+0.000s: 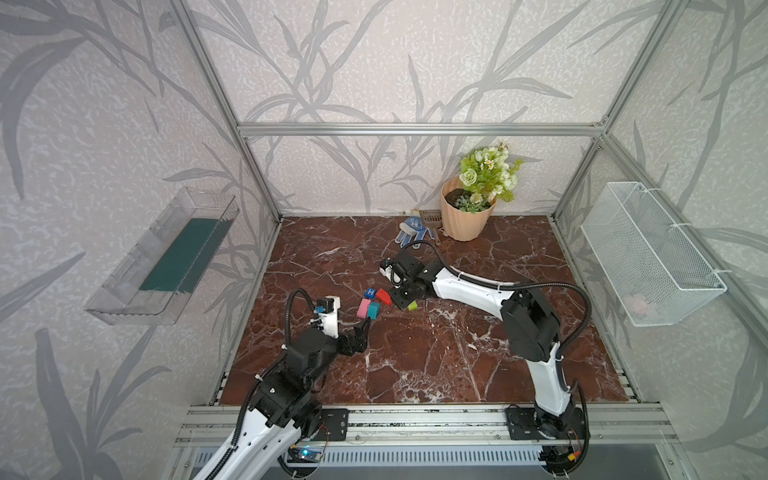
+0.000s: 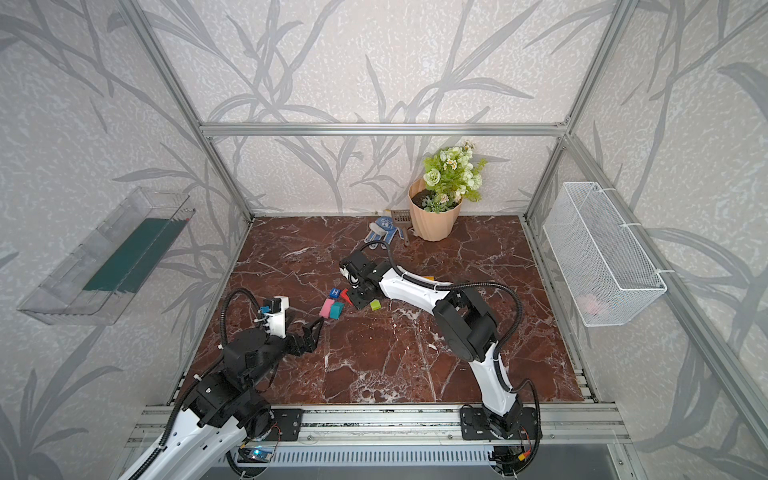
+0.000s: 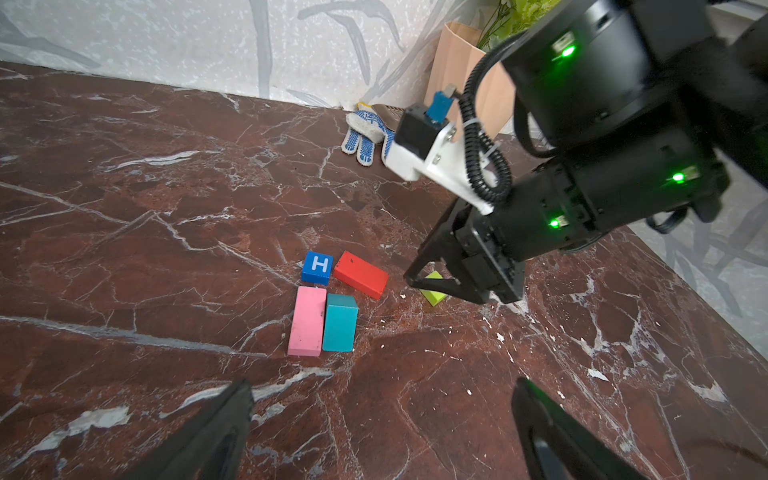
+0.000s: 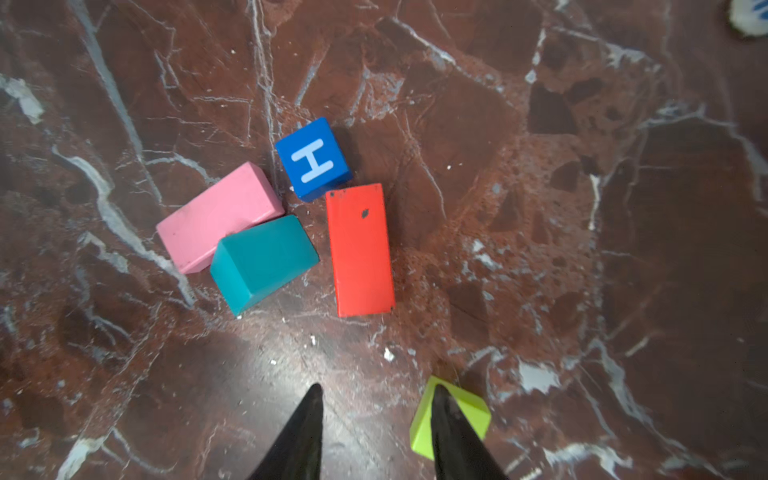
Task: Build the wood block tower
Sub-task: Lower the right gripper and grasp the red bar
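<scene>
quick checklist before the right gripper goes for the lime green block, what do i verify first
1. Lime green wood block centred in the right gripper: not ok. One finger overlaps it, and the gap sits over the brown marble table.
2. Right gripper holding nothing: ok.
3. Left gripper open and apart from the blocks: ok.
4. Tower base started: not ok. The pink wood block, teal wood block, red wood block and blue cube with white H all lie unstacked on the table.
5. Remaining blocks located: ok.
</scene>
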`<state>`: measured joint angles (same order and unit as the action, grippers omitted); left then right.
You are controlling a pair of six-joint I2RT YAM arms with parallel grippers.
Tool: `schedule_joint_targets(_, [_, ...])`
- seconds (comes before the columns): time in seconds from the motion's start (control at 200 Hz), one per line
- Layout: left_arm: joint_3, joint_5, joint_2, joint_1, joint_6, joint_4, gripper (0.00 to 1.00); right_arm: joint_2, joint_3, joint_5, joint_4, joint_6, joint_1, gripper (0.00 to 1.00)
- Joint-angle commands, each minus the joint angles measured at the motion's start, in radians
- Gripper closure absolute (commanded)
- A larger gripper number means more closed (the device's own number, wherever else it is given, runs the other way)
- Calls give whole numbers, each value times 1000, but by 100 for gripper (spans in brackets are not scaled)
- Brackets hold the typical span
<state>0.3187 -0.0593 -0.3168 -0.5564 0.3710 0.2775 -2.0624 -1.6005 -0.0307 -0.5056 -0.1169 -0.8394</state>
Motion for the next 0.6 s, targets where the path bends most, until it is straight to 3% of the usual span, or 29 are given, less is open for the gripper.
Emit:
schedule_joint_targets(0.0, [-8, -11, -1, -2, 14, 8, 1, 48, 39, 7, 49, -17, 3, 57])
schedule_joint_targets(0.365, [-7, -12, -4, -2, 16, 9, 2, -164, -190, -61, -65, -5, 2, 49])
schedule_joint_targets(0.595, [-6, -11, -4, -2, 14, 7, 2, -242, -289, -20, -124, -6, 1, 45])
